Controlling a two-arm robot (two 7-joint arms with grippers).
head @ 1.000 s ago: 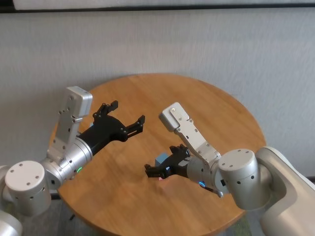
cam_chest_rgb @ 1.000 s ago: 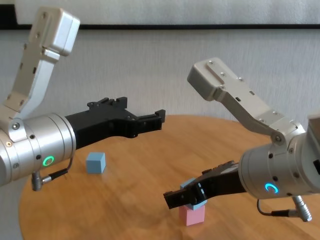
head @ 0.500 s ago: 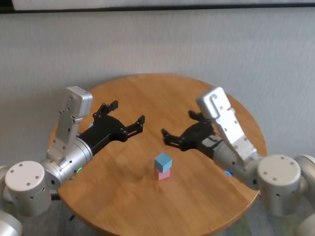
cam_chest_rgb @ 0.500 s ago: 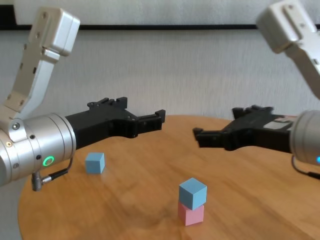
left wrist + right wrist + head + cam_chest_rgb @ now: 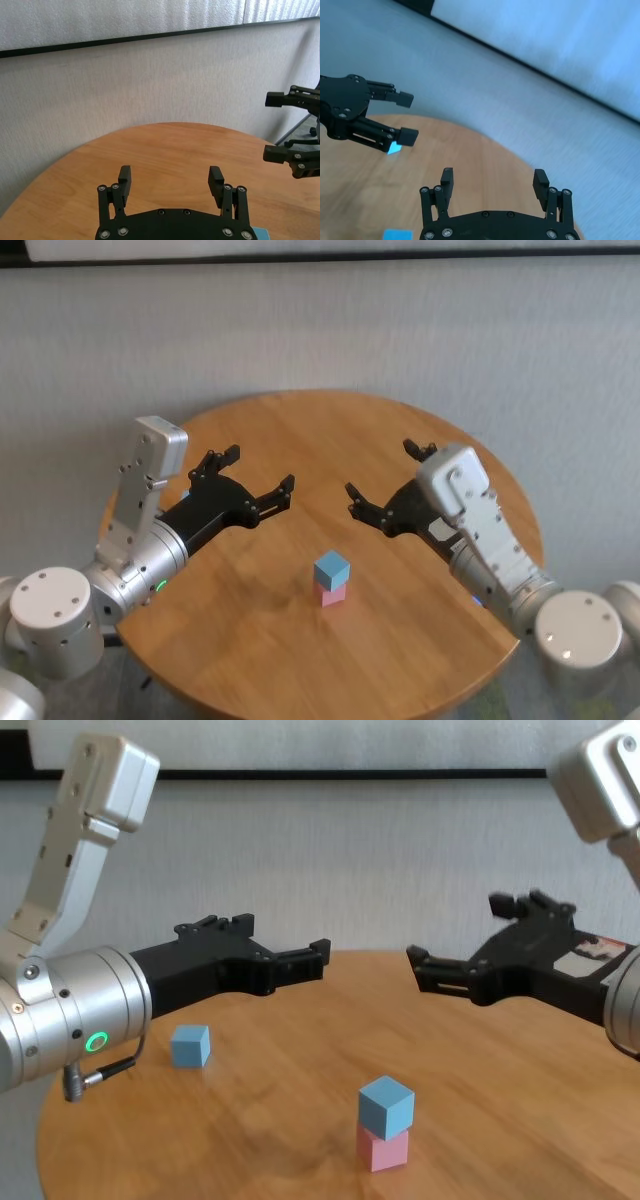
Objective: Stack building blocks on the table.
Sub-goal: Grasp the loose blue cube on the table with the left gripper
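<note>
On the round wooden table (image 5: 330, 425) a light blue building block (image 5: 332, 567) sits on a pale pink one (image 5: 334, 594), turned a little askew; the chest view shows the same blue block (image 5: 386, 1104) and pink block (image 5: 383, 1149). A second light blue block (image 5: 190, 1045) lies alone under my left forearm. My right gripper (image 5: 381, 469) hangs open and empty above the table, behind and to the right of the stack. My left gripper (image 5: 260, 468) is open too, raised to the stack's left. Both face each other across the table's middle.
A pale wall stands close behind the table. The table's rim (image 5: 60, 1120) curves near on the left. My right wrist view shows the left gripper (image 5: 407, 118) with the lone blue block (image 5: 395, 147) beyond it.
My right gripper has let go of the blue block on the pink one, then lifted and drawn back to the right. The left arm has not moved.
</note>
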